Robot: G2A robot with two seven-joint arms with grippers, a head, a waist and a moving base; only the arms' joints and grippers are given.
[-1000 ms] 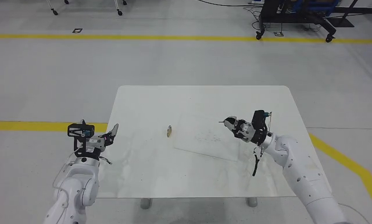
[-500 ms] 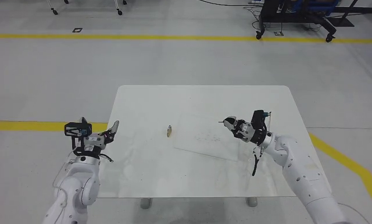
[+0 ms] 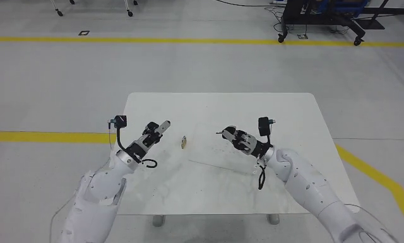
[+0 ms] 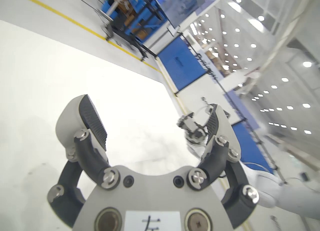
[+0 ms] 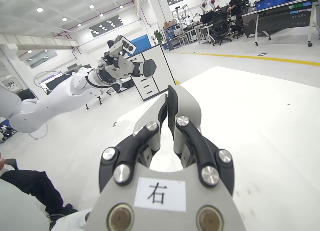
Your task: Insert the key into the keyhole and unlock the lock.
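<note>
Spotting the lock (image 3: 184, 141) lying small on the white desk (image 3: 284, 110), just left of centre in the top view, between the two grippers and touching neither. Finding the left gripper (image 3: 163, 125) nearer to it, up and to the left, hovering over the desk with fingers (image 4: 92, 117) spreading wide around nothing. Finding the right gripper (image 3: 226, 130) farther off to the lock's right, fingers (image 5: 172, 102) pressing tight together. Making out a thin key pinched there. Noting both forearms angling in from the lower corners of the top view toward the desk's middle, tips pointing at each other across the lock.
</note>
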